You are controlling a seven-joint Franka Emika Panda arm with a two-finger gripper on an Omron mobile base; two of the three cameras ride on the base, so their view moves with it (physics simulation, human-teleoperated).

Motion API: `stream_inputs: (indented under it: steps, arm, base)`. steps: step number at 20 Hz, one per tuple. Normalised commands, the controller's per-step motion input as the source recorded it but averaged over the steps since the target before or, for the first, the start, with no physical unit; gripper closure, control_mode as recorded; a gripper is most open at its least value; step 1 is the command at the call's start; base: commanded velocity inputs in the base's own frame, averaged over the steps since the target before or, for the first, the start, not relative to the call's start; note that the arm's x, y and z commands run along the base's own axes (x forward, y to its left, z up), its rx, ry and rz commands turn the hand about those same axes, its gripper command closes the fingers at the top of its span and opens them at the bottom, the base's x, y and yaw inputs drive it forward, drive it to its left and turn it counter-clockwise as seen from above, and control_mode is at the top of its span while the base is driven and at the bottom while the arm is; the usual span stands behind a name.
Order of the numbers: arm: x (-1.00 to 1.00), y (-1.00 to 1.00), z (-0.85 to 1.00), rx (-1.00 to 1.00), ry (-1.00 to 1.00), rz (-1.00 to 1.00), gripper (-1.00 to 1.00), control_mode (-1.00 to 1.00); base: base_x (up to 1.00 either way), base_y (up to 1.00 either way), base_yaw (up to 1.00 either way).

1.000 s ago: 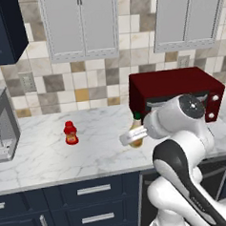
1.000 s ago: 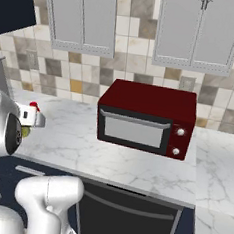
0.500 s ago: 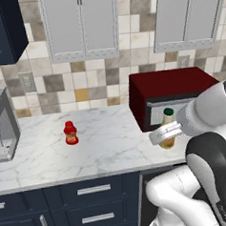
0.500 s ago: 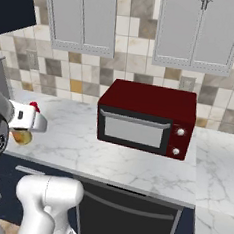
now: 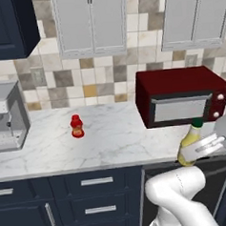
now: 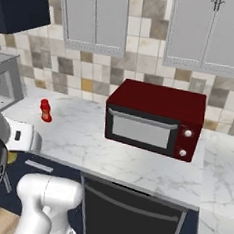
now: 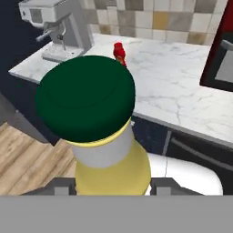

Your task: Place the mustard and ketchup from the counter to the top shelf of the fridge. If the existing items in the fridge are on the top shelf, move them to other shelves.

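My gripper point(image 5: 206, 146) is shut on the mustard point(image 5: 190, 145), a yellow bottle with a dark green cap, held tilted in front of the counter's front edge, below the microwave. In the hand view the mustard point(image 7: 89, 103) stands between the fingers point(image 7: 165, 186), cap towards the camera. The ketchup point(image 5: 77, 126), a small red bottle, stands upright on the white marble counter point(image 5: 112, 143) left of the middle. The ketchup point(image 6: 46, 110) is far from the gripper, and the ketchup point(image 7: 119, 52) lies beyond the green cap. The fridge, its top shelf and the existing items are out of view.
A dark red microwave point(image 5: 179, 96) sits on the counter's right part. A grey coffee machine point(image 5: 6, 117) stands at the left end. Navy drawers point(image 5: 97, 197) run under the counter, and grey wall cabinets point(image 5: 91, 21) hang above. Wooden floor point(image 7: 32, 164) lies below.
The arm has swung the mustard to the right and lower, from over the counter to in front of its edge. The views have shifted slightly. The ketchup stands where it was.
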Motion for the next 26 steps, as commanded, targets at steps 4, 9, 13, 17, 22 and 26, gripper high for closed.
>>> stream_inputs:
  steps: [4, 9, 13, 17, 22, 26]
  arm:
    - [0.0, 0.0, 0.0, 0.0, 0.0, 0.0, 1.0, 1.0]
    - [0.0, 0.0, 0.0, 0.0, 0.0, 0.0, 1.0, 1.0]
    - [0.0, 0.0, 0.0, 0.0, 0.0, 0.0, 1.0, 1.0]
    - [0.0, 0.0, 0.0, 0.0, 0.0, 0.0, 1.0, 1.0]
    - [0.0, 0.0, 0.0, 0.0, 0.0, 0.0, 1.0, 1.0]
    - [0.0, 0.0, 0.0, 0.0, 0.0, 0.0, 1.0, 1.0]
  base:
    - [-0.99, -0.06, 0.72]
    - [-0.98, 0.05, 0.79]
    - [-0.49, 0.47, 0.84]
    - [-0.01, 0.84, 0.8]
    - [0.12, 0.99, 0.63]
    - [0.76, 1.0, 0.34]
